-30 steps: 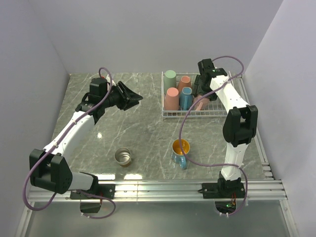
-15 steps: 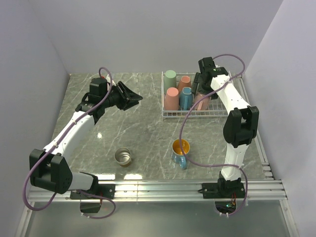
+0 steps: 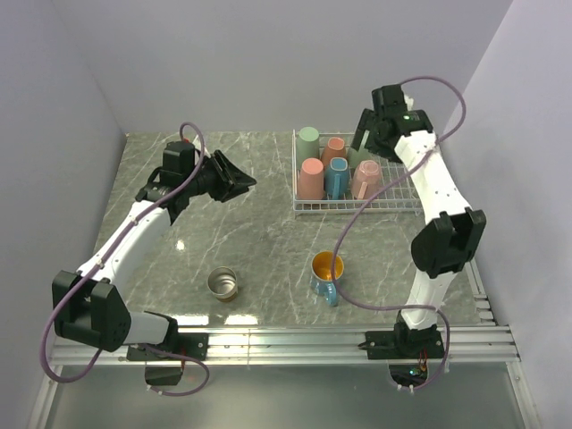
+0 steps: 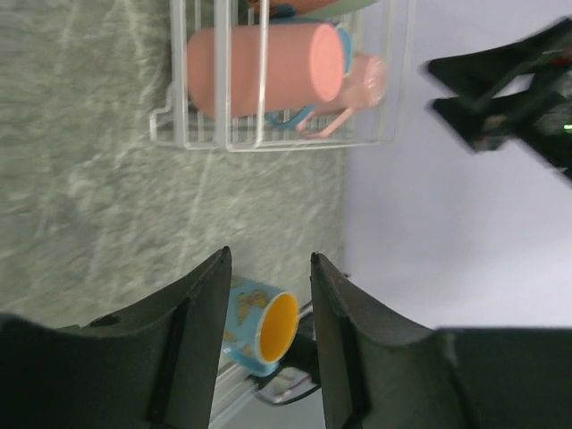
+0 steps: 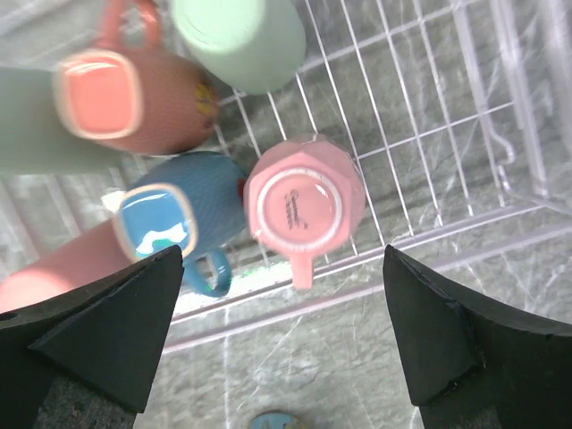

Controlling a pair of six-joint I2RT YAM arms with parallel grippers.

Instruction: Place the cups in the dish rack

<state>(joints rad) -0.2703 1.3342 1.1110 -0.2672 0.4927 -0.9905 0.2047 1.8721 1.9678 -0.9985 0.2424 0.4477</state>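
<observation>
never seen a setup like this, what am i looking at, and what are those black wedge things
Two robot arms are bolted to a marble table. The wide picture looks down from above; the other two come from wrist cameras, so the black wedges are each arm's own fingers. The white dish rack holds upturned cups, including a pale pink cup and a blue mug. A steel cup and an orange-lined cup stand outside it. The left gripper and right gripper are both open, holding nothing.

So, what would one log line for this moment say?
right gripper open over dish rack; pale pink mug in rack; steel cup, orange-lined mug on table
</observation>
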